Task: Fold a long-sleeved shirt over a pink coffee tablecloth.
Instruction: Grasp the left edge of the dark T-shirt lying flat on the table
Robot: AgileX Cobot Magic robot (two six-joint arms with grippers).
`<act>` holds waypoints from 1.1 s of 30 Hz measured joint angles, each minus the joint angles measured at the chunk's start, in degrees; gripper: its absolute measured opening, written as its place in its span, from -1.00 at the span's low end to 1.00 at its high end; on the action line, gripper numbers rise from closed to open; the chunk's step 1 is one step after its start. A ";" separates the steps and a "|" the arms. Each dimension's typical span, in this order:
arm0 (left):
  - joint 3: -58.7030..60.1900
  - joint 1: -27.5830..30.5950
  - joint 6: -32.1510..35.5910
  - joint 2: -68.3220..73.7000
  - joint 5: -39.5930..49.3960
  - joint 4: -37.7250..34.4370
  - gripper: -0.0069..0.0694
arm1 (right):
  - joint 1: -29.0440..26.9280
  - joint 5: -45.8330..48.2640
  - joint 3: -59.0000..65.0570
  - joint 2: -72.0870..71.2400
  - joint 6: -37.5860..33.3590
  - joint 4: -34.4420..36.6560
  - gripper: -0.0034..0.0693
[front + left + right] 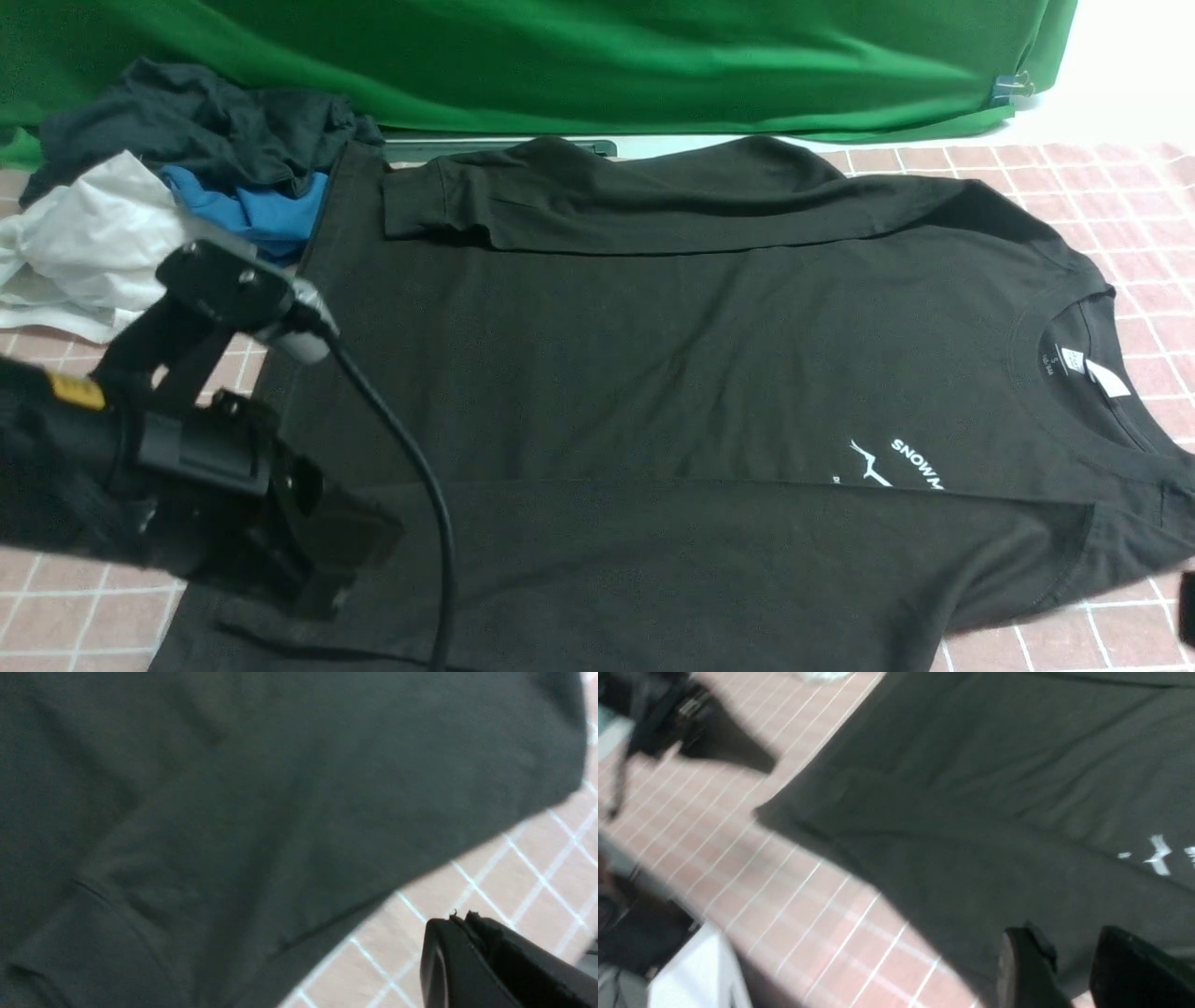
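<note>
Hovering at about 8 o'clock in the front view, the left gripper point(460, 918) has its jaws pressed fully together with nothing between them. Its tips sit over black cloth just inside the shirt's hem edge. A black cable point(411, 467) loops from the arm down across the hem.

The right gripper point(1073, 970) shows clearly only in its own wrist view, which is blurred. Its two fingers point(1027, 970) stand apart with a plain gap and no fabric pinched between them, poised at the shirt's near edge by the chest print.

The long-sleeved shirt point(653, 355) lies flat and sideways, with the collar toward 3 o'clock and the hem toward 9 o'clock. Its far sleeve point(653, 201) is folded across the body at 12 o'clock, and its near sleeve point(747, 560) at 6 o'clock. The white lettering point(910, 462) and the neck label point(1106, 378) face up.

The pink coffee tablecloth point(1120, 205) lies under the shirt and shows around it at 3, 5 and 8 o'clock. A heap of dark, blue and white garments point(187, 168) lies at 10 o'clock, touching the hem. The green backdrop point(560, 56) hangs across 12 o'clock.
</note>
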 joint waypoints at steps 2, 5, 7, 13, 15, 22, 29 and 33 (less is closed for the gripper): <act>-0.86 0.00 0.25 0.87 -0.03 2.25 -0.77 | 1.95 0.48 -0.28 1.42 0.00 0.00 -0.33; -1.96 1.03 0.25 2.88 0.61 5.94 -0.77 | 4.00 1.36 -0.34 3.48 -0.08 -0.04 -0.30; -2.31 3.24 0.60 4.42 0.95 6.49 -0.77 | 4.47 1.99 -0.34 4.74 -0.58 -0.04 -0.27; -2.60 9.87 8.54 13.53 -0.96 5.68 -0.77 | 4.79 2.85 -0.41 6.00 -4.02 -0.11 -0.25; -2.60 10.04 10.11 16.52 -2.97 5.89 -0.75 | 4.79 2.95 -0.41 6.00 -4.57 -0.18 -0.25; -2.60 10.04 22.74 25.22 -13.79 5.06 -0.32 | 4.80 3.31 -0.41 6.00 -6.36 -0.22 -0.25; -2.64 10.04 31.49 31.96 -20.99 3.83 0.23 | 4.80 3.07 -0.41 6.00 -7.33 -0.22 -0.25; -2.64 10.04 37.30 35.41 -22.11 0.47 0.26 | 4.80 1.94 -0.41 6.00 -7.33 -0.09 -0.25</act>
